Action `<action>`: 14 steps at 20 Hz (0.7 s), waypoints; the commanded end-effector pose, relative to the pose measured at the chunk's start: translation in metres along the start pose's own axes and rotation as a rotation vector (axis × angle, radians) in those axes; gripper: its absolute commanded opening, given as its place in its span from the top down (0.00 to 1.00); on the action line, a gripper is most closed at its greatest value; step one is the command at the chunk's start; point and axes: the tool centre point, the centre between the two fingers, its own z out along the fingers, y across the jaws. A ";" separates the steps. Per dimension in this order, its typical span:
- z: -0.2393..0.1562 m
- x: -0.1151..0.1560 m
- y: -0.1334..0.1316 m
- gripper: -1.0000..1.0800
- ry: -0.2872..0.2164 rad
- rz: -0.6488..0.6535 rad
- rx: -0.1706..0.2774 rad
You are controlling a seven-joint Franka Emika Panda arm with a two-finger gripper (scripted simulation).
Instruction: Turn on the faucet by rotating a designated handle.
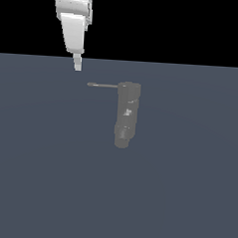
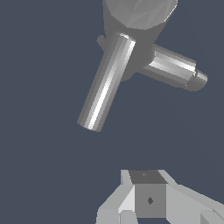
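Observation:
The faucet (image 1: 127,114) is a dark grey speckled column in the middle of the exterior view. Its handle (image 1: 102,85) is a thin rod sticking out from the top toward the exterior view's left. My white gripper (image 1: 77,64) hangs above and just left of the rod's free end, apart from it, fingers together with nothing held. In the wrist view the handle (image 2: 107,83) runs out from the faucet body (image 2: 140,15), and its free end points toward my gripper (image 2: 146,177), with a clear gap between them.
A second, shorter grey cylinder (image 2: 175,68) with a rounded tip branches off the faucet body to the other side. The flat blue-grey floor (image 1: 186,195) spreads all around the faucet.

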 end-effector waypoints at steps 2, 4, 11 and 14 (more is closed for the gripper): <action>0.013 0.011 -0.020 1.00 0.005 0.082 0.002; 0.020 0.018 -0.031 1.00 0.008 0.131 0.004; 0.042 0.044 -0.063 1.00 0.017 0.279 0.007; 0.049 0.054 -0.073 1.00 0.019 0.327 0.009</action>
